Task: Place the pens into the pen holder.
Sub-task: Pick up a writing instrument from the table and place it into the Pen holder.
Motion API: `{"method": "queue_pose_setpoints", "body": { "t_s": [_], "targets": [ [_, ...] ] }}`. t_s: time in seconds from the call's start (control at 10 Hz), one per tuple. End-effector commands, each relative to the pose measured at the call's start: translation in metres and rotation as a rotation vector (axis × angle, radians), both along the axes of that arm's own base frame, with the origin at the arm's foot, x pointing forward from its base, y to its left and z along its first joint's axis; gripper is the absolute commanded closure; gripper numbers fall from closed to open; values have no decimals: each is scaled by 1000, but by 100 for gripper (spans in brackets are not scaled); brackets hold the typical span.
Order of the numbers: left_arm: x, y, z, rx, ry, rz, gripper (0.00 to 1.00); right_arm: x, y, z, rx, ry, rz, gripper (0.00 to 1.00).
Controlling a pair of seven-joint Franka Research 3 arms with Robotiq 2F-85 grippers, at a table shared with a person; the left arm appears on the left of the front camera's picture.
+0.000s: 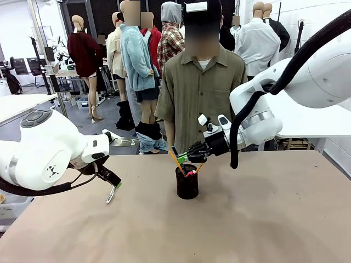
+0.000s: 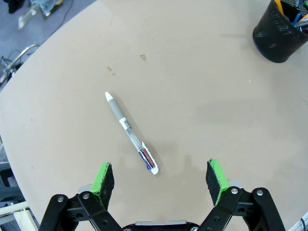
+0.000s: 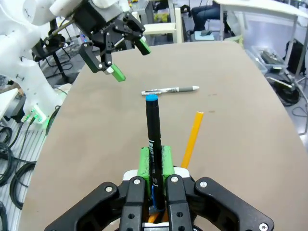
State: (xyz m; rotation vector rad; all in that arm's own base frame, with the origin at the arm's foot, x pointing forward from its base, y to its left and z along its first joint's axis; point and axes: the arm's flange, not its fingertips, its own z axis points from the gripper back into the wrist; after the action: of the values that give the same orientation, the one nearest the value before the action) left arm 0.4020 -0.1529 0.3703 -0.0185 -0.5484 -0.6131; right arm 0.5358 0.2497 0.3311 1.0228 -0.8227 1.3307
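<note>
The table is finished matt, smooth and tan. The pen holder, near the middle of the table, is made of black wire mesh. The pale pen is built of clear and white plastic with a matt grey grip. The dark pen is finished in glossy black plastic. The left gripper is fitted with matt green pads.

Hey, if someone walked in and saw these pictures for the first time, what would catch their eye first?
Probably the right end effector, shut on a dark blue-tipped pen just above the black mesh pen holder at the middle of the table, where an orange pencil already stands. Next, the left end effector hangs open over a silvery-white pen lying on the table on the robot's left side.
</note>
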Motion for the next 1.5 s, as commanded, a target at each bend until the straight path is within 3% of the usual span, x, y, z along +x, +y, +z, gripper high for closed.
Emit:
{"method": "queue_pose_setpoints", "body": {
  "t_s": [0.0,0.2,0.9,1.2,1.4],
  "targets": [
    [0,2,1,-4,-1,4,0,8,6,2,-49,11,2,64],
    [0,2,1,-4,-1,4,0,7,1,3,-45,3,-4,28],
    [0,2,1,-4,-1,4,0,-21,-91,53,63,-125,-127,28],
    [0,2,1,-4,-1,4,0,-31,-152,68,38,-134,-277,28],
    [0,2,1,-4,-1,4,0,-45,-198,74,-29,-72,-449,28]
  ]
}}
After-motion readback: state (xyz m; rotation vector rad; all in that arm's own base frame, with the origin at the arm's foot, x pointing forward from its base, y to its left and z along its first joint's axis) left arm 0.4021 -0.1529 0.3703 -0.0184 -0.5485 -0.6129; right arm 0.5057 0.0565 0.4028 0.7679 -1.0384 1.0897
